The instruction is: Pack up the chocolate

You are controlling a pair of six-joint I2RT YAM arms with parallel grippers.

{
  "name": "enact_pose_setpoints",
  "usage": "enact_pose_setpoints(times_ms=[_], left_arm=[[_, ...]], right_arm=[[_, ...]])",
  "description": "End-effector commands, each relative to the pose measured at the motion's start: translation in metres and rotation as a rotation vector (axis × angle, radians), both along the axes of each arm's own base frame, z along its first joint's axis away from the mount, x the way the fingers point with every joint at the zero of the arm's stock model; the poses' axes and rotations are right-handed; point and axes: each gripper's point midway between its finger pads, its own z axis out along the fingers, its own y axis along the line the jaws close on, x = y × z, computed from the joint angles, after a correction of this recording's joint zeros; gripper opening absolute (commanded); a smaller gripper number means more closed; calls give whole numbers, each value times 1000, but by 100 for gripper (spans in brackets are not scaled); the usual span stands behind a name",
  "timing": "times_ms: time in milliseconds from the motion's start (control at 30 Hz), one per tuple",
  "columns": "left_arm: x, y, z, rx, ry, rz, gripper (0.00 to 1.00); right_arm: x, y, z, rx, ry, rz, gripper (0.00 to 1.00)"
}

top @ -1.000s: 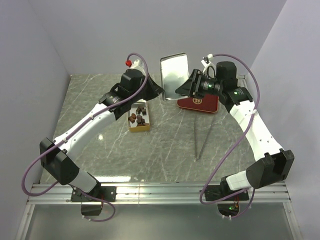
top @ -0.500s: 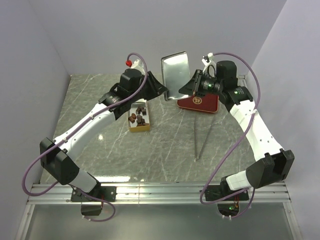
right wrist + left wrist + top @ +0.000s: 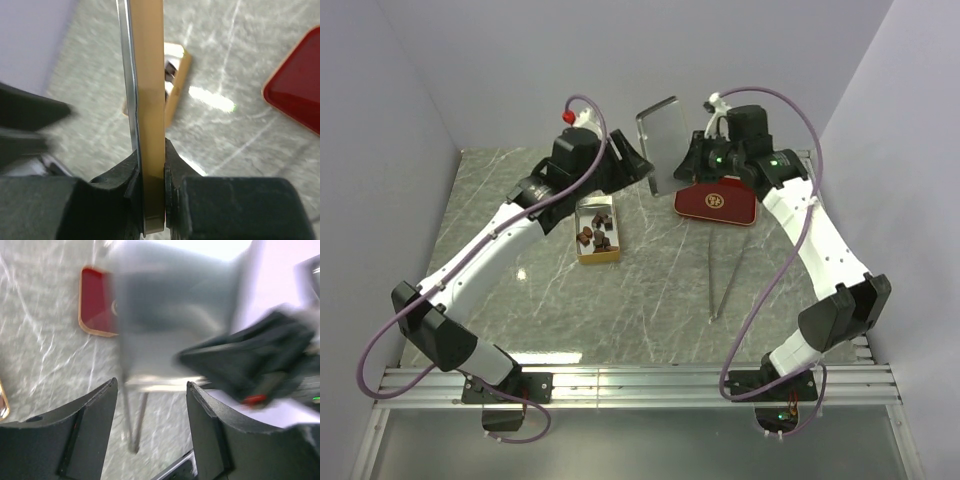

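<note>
In the overhead view, the chocolate (image 3: pixel 596 232) lay as several small dark-brown and reddish lumps inside an open gold tin (image 3: pixel 599 259), at about 10 o'clock from the centre of the marble table (image 3: pixel 650 300). No gripper touched the tin or its contents. The right gripper (image 3: pixel 688 168) was clamped on one edge of the lid (image 3: pixel 660 140). It held the lid upright and off the table at about 12 o'clock, with the silver inner face towards the camera. The right wrist view showed both fingers (image 3: pixel 125 185) pressed flat against the two faces of the lid, which appeared edge-on. The tin lay beyond it, partly hidden. The left gripper (image 3: pixel 638 168) stood just beside the lid at its 8 o'clock corner. Its jaws were spread wide with nothing between them. In the blurred left wrist view, the lid lay past the fingertips. Contact between the left fingers and the lid could not be determined. A red tray (image 3: pixel 717 202) lay flat at about 2 o'clock from the table centre. A pair of thin metal tongs (image 3: pixel 725 280) lay at about 3 o'clock, well apart from the tin.
</note>
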Motion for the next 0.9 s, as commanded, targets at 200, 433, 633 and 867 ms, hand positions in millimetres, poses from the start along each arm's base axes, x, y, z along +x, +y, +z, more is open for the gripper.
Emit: enact_pose_setpoints(times_ms=[200,433,633,867], left_arm=[[17,9,92,-76,-167,81,66],[29,-7,73,-64,-87,53,64],[36,-13,54,-39,-37,54,63],[38,-18,55,-61,-48,41,65]], right_arm=[[-18,8,-18,-199,-70,43,5],[-26,10,-22,-256,-104,58,5],[-34,16,-15,-268,-139,78,6],[-43,28,-19,-293,-144,134,6]])
